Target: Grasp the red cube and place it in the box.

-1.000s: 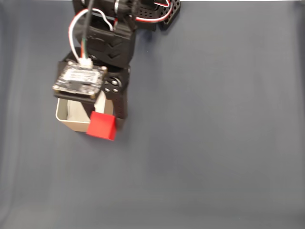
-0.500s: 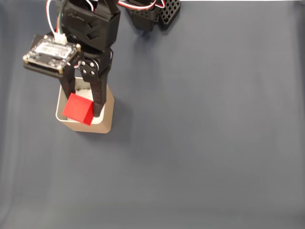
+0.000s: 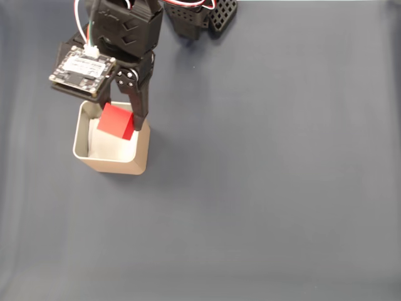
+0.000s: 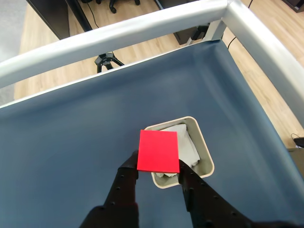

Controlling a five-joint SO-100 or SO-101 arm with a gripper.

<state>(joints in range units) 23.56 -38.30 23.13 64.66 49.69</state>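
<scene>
Gripping the red cube (image 3: 116,121) between both fingers (image 3: 138,106), the gripper (image 3: 120,119) hangs over the box (image 3: 113,164) at the fixed view's upper left, on the blue bench (image 3: 269,188).

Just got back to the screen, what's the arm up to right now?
The gripper is shut on the red cube and holds it over the mouth of the box, near the box's upper right corner in the fixed view. In the wrist view the red cube sits between the two fingers, overlapping the box below. The cube is not yet released. The box stands on the dark blue table cover.
</scene>
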